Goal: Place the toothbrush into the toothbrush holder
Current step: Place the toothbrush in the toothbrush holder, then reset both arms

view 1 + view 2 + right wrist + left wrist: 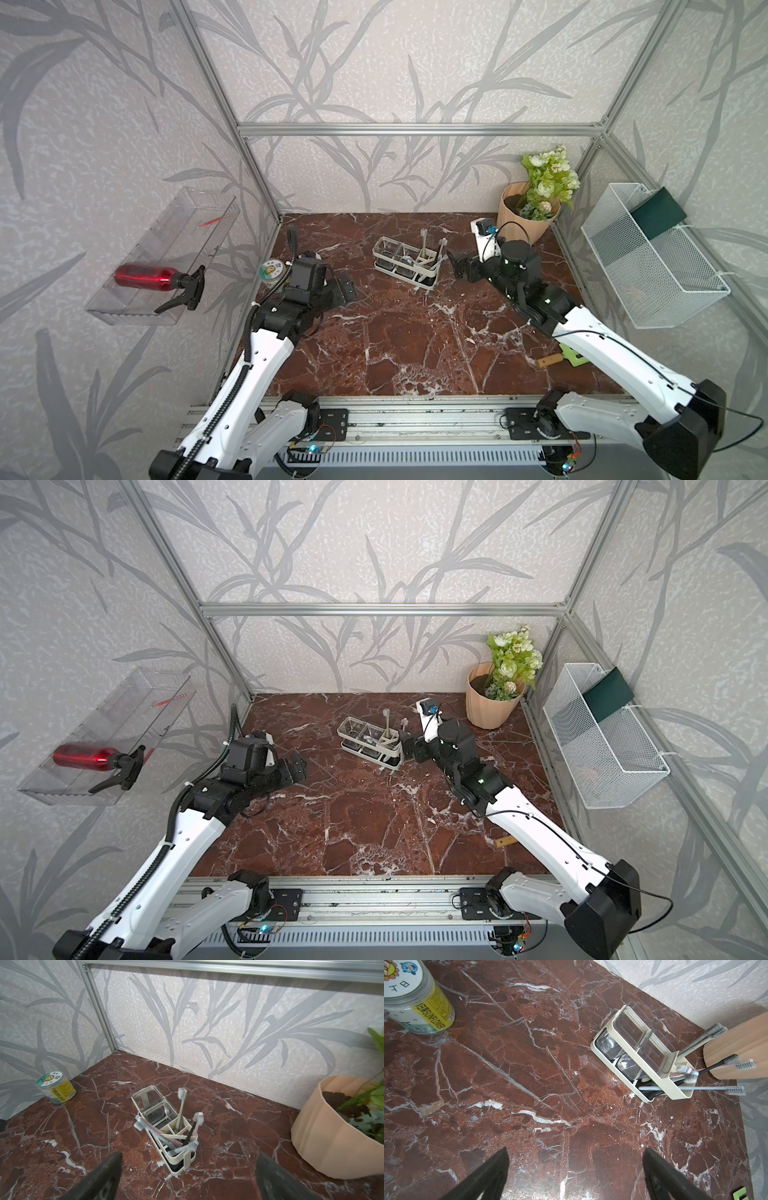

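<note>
The marble counter carries nearly everything. On the side walls hang a white wire mesh basket and a clear shelf with a red spray bottle, both well out of the way.

The ribbed peach flower pot stands in the far corner, close behind the right arm. It looks the likeliest thing to be knocked in a lift.

The toothbrush holder sits mid-counter. The right jaws stand wide and empty just beside its slotted end. The left jaws, equally wide and empty, hover over bare marble near a sunflower jar.

A green tool with a wooden handle lies by the right forearm.

At least 6 toothbrushes stand in the slotted end:
- a cream one, upright
- a black-handled one, leaning
- 2 pink ones, leaning
- 2 pale blue ones, leaning

None lies on the counter, so the task's toothbrush seems already in place. Which of them it is cannot be told.

Such a brush should be light, stiff and slim, with a smooth handle prone to slipping. The handle's middle is the place to pinch it, clear of the soft bristles. The crossing handles crowd the slots, and the light holder could tip.
</note>
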{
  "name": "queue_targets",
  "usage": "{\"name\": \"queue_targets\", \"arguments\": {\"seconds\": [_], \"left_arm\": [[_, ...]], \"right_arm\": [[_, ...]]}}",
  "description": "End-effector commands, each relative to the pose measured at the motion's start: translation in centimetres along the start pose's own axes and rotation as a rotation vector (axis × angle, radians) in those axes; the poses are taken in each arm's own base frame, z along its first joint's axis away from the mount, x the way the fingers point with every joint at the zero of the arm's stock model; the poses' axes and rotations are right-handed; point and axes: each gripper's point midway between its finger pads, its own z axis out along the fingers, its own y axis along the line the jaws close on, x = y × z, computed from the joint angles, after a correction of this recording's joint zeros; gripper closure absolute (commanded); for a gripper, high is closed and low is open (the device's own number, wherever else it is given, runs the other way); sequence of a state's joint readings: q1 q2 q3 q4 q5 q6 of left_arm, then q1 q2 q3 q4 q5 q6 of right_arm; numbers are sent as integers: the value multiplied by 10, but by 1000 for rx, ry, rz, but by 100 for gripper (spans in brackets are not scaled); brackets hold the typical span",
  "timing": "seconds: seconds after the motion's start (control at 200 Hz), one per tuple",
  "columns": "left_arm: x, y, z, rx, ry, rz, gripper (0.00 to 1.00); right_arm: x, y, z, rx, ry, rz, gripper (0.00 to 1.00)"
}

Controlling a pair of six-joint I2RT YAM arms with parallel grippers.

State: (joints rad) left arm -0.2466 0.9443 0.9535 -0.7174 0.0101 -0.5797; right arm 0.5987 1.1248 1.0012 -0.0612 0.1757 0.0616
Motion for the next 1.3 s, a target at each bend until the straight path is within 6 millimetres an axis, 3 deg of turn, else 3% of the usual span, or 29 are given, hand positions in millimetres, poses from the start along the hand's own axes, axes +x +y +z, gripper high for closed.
{"name": "queue_targets", "arguments": {"seconds": [0.0, 0.175, 0.38, 0.515, 0.575, 1.03, 1.135, 1.3], "left_arm": [[-6, 9, -4, -34, -56, -16, 1], [-12, 22, -6, -100, -102, -25, 1], [-22, 47, -10, -202, -227, -77, 1], [-28, 60, -12, -259, -308, -89, 1], [-31, 64, -11, -266, -350, -99, 1], [-53, 73, 5, -398, -437, 84, 1], [-52, 70, 13, -390, -421, 114, 1], [-53, 69, 19, -371, -456, 130, 1]], "right_arm": [[8, -20, -13, 73, 10, 16, 1], [31, -61, -28, 238, -8, 35, 1], [89, -130, -36, 476, 74, 69, 1], [115, -177, -49, 633, 29, 177, 1], [127, -190, -50, 661, 8, 197, 1], [157, -209, -11, 675, -96, 53, 1], [149, -200, 3, 599, -84, 4, 1], [148, -207, 1, 607, -118, 23, 1]]}}
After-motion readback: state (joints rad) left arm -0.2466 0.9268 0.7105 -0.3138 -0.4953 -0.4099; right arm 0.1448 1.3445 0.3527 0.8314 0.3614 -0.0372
